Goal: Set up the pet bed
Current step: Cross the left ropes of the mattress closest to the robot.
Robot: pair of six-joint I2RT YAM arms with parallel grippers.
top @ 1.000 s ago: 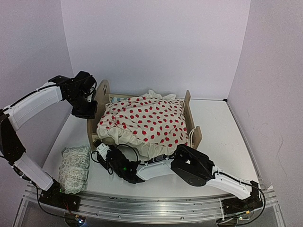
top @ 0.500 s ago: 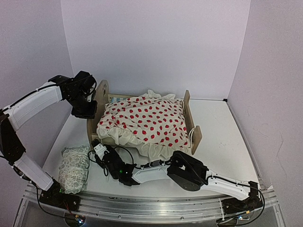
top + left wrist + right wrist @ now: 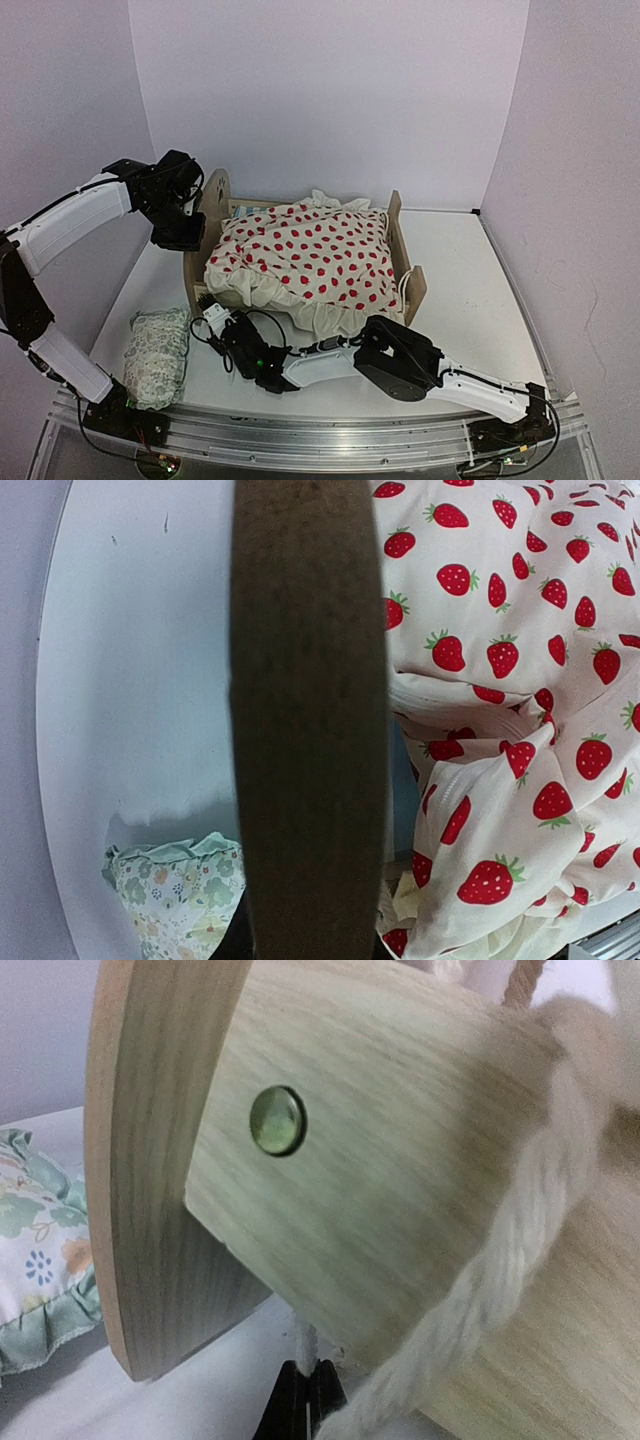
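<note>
The right end effector sits low on the worktop, at the near left corner of the pet bed, with its tips pressed tight together. In the wrist view a thin white strand drops from under the plywood to those tips; whether it is pinched cannot be told. The left end effector grips the edge of the headboard in a narrow hold. The bed stands mid-worktop with the strawberry-print blanket heaped over it. A floral pillow lies near the left arm's base.
</note>
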